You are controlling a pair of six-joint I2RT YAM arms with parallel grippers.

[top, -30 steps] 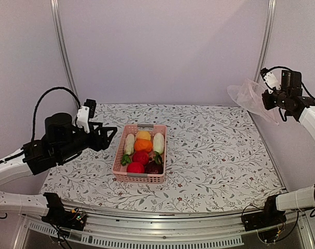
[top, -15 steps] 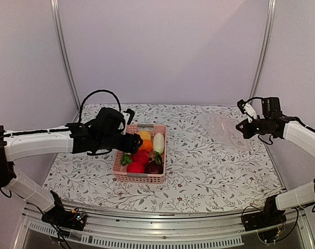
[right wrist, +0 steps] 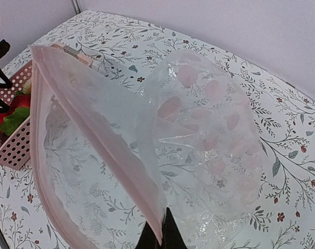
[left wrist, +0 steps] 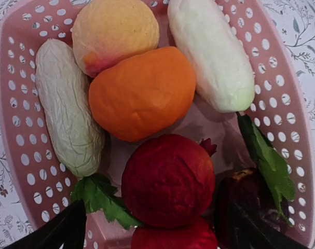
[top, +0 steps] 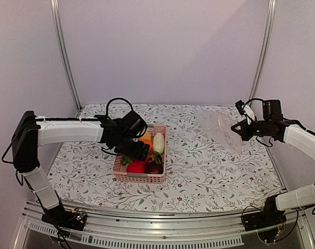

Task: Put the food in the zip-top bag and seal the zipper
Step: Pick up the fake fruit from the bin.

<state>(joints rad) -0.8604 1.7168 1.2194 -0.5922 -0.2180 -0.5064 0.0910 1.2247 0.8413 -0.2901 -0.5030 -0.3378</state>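
On a floral-print surface (top: 209, 176), close to the arm bases: a pink perforated basket (top: 117, 168) packed with toy food. At its near end, a bright red round fruit (left wrist: 173, 237) beside a dark maroon piece (left wrist: 243, 192). Just behind, touching both, a deep red pomegranate-like fruit (left wrist: 167, 181). Next back, an orange (left wrist: 141, 93) in the middle, flanked by two pale radishes: a wrinkled beige one (left wrist: 66, 114) along the left wall, a smooth white one (left wrist: 211, 52) along the right wall, green leaves (left wrist: 269, 166) of each pointing toward the near end. At the far end, a yellow-orange peach (left wrist: 115, 31) resting against the orange.

Poised directly above the basket's near half, the left tool (top: 138, 151), fingers (left wrist: 58, 233) spread wide to either side of the red fruits, gripping nothing.

Farther back and well to the right: the zip-top bag (top: 219, 127), clear, crinkled and empty, mouth gaping toward the basket, pale pink blotches on its wall. Along that mouth, the zipper (right wrist: 95, 129), a pinkish strip. Clamped on the bag's edge, the right tool (right wrist: 160, 236), pressed together on the plastic. Unclear whether the bag's lower edge touches the surface.
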